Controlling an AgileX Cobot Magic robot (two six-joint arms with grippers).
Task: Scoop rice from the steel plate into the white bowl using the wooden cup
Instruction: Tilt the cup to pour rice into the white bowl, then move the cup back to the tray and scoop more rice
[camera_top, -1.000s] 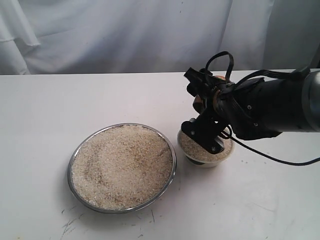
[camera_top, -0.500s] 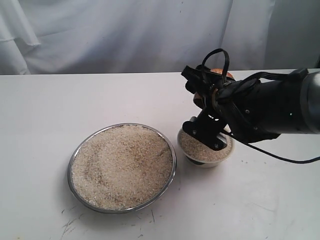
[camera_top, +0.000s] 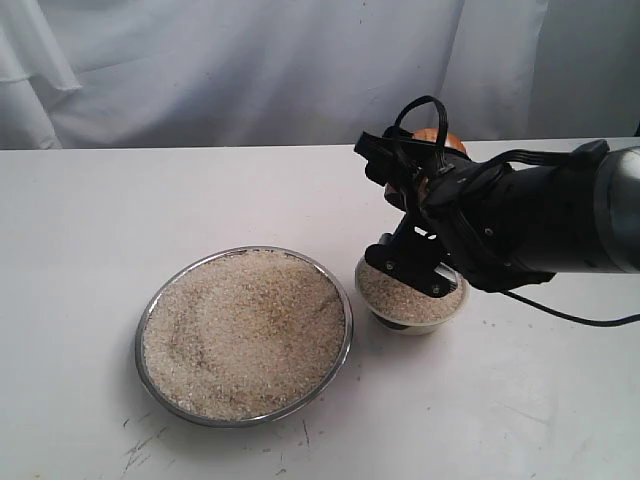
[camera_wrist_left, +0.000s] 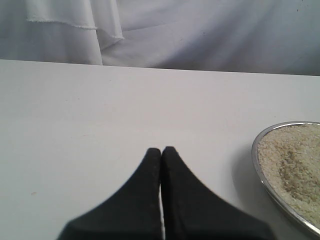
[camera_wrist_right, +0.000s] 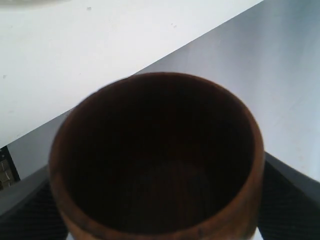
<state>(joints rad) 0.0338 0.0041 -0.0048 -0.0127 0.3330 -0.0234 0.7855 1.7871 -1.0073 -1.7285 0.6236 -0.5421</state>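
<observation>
Within right claw (camera_wrist_right: 157, 205), seemingly, wooden cup (camera_wrist_right: 160, 155)

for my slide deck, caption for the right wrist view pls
Empty wooden cup, dark inside facing the camera, white table behind

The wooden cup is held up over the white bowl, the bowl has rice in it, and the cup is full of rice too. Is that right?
Not quite. The wooden cup is empty: the right wrist view looks straight into its dark inside and shows no grains. The rest holds: it is held up over the white bowl, which has rice in it.
</observation>
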